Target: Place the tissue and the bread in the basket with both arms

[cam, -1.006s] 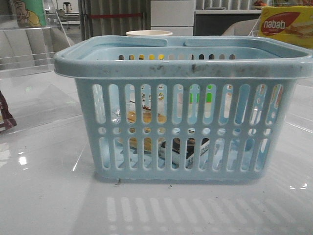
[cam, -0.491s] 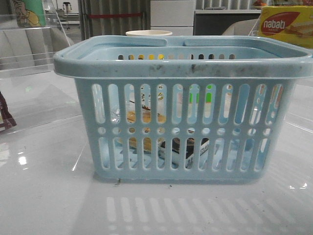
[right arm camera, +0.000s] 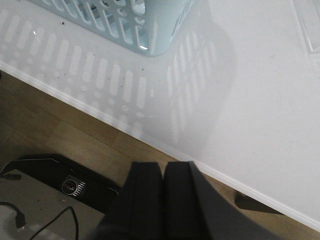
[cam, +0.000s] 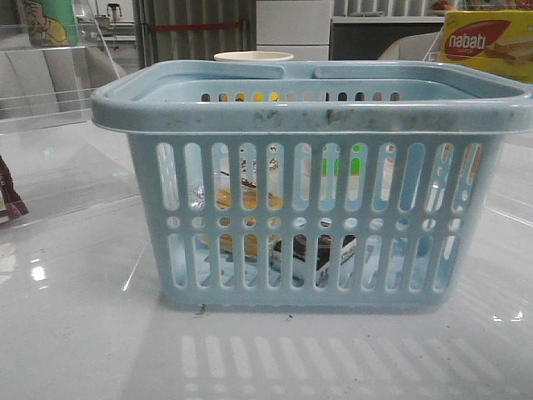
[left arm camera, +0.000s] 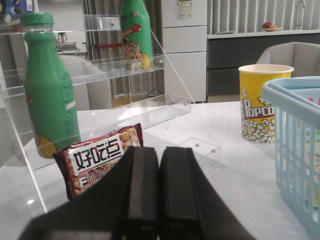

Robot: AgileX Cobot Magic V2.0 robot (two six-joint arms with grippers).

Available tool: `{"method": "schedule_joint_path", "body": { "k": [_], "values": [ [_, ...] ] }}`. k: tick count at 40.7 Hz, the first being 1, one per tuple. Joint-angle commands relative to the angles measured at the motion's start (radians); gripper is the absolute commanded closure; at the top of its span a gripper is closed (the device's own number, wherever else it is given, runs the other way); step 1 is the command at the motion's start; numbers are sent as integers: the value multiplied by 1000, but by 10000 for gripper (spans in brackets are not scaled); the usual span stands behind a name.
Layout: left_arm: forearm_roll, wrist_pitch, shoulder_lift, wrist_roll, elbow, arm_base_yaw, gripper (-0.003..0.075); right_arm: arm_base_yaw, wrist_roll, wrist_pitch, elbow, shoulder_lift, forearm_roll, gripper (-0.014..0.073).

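Note:
The light-blue basket (cam: pixel 312 187) stands mid-table in the front view; its corner shows in the left wrist view (left arm camera: pixel 300 145) and the right wrist view (right arm camera: pixel 125 20). Through its slots I see the bread (cam: pixel 241 204), golden-brown in clear plastic, leaning inside at the left, and the black-and-white tissue pack (cam: pixel 321 254) lying on the basket floor. My left gripper (left arm camera: pixel 159 170) is shut and empty, off to the basket's left near the dark red packet. My right gripper (right arm camera: pixel 164 175) is shut and empty, over the table's front edge. Neither arm shows in the front view.
A dark red snack packet (left arm camera: pixel 100 160) leans by clear acrylic shelves (left arm camera: pixel 100 115) holding green bottles (left arm camera: pixel 47 85). A yellow popcorn cup (left arm camera: pixel 260 107) stands behind the basket. A yellow-red nabati box (cam: pixel 487 42) sits at the back right. The floor and a black base (right arm camera: pixel 65 182) lie below the table edge.

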Motion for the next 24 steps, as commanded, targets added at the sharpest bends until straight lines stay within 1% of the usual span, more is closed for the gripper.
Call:
{"method": "schedule_joint_path", "body": {
  "k": [1,5,24],
  "values": [
    [-21,-101,-17,9,-1,1,629,-3,0,-52,-25,1,-10,536],
    [-57,-103,-17,27,-1,1,629,-3,0,-52,-25,1,-10,536],
    [-57,-96,-17,27,-1,1,629,-3,0,-52,-25,1,-10,536]
  ]
}}
